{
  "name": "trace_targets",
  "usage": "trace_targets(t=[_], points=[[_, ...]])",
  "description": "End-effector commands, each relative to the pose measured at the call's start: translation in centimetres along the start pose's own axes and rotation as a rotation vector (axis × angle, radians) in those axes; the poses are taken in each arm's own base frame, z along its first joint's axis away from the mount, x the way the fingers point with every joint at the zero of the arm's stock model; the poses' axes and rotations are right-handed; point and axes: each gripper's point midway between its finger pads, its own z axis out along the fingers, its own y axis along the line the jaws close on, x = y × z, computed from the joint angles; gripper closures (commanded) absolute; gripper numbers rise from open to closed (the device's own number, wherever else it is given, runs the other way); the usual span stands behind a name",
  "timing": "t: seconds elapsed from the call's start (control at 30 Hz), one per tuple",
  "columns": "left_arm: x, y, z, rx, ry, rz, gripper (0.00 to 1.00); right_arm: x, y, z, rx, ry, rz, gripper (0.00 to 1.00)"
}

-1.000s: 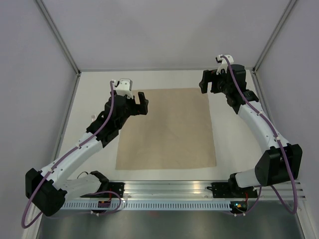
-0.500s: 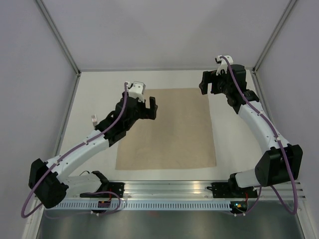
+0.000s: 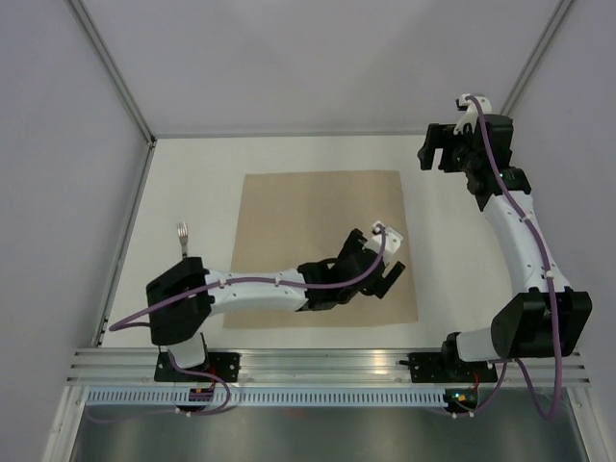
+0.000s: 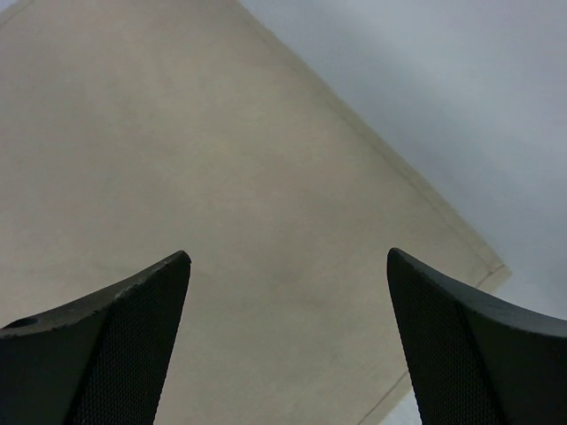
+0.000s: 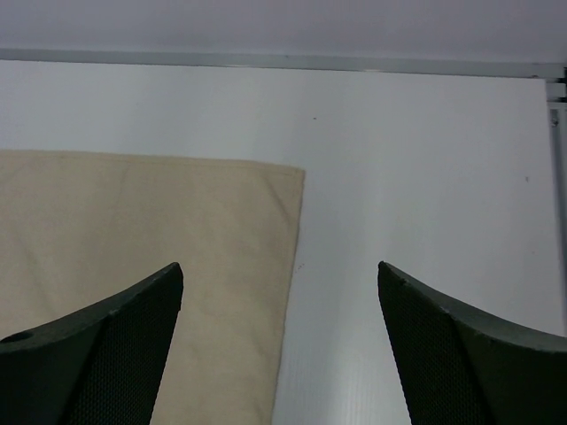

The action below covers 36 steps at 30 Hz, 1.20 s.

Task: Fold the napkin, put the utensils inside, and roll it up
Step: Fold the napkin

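In the last second I swing the left arm from the napkin's far-left corner right across the cloth. The left gripper (image 4: 288,257) now hangs spread and empty above the near-right part of the napkin (image 3: 318,231), and the cloth's near-right corner shows just past its right finger in the wrist view. The right gripper (image 5: 279,266) has drawn off to the right, also spread wide with nothing in it, looking down on the far-right corner. To my eye that sets up a first fold from the right side; the cloth lies flat, with no fold begun. I count one napkin, one fork (image 3: 181,236) on the table (image 3: 192,173) left of the cloth and apart from it, and two arms
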Motion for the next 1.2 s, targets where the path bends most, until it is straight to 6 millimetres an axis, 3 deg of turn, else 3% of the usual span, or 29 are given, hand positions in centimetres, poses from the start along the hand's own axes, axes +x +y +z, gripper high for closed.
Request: trace_targets(t=[0.0,0.03,0.17,0.23,0.37,0.73,0.87,1.17], points=[[-2.8,-4.9,0.2,0.058,-0.11,0.016,0.05,-3.4,-1.9,-3.5,0.046,-0.076,0.025,0.05],[-1.8,-6.3,0.7,0.082,-0.092,0.029,0.05,-3.5,-2.3,-3.9,0.061,-0.081,0.026,0.05],[-0.9,-11.7,0.5,0.183,-0.084,0.05,0.08,-3.5,-3.1,-5.3,0.09,-0.091,0.025,0.06],[0.4,-13.5,0.6,0.222,-0.061,0.06,0.11,-3.6,-3.0,-5.9,0.093,-0.101,0.023,0.06],[1.0,-16.2,0.5,0.29,-0.043,0.048,0.21,-3.2,-3.1,-6.0,0.099,-0.084,0.025,0.07],[5.4,-19.1,2.2,0.301,0.049,0.036,0.28,-2.5,-3.2,-6.0,0.107,-0.041,0.02,0.08],[6.5,-19.2,3.0,0.279,0.064,0.032,0.34,-2.1,-3.0,-6.0,0.092,-0.021,0.022,0.1],[7.9,-19.3,4.0,0.251,0.079,0.083,0.36,-1.5,-3.0,-5.8,0.091,0.001,0.03,0.12]])
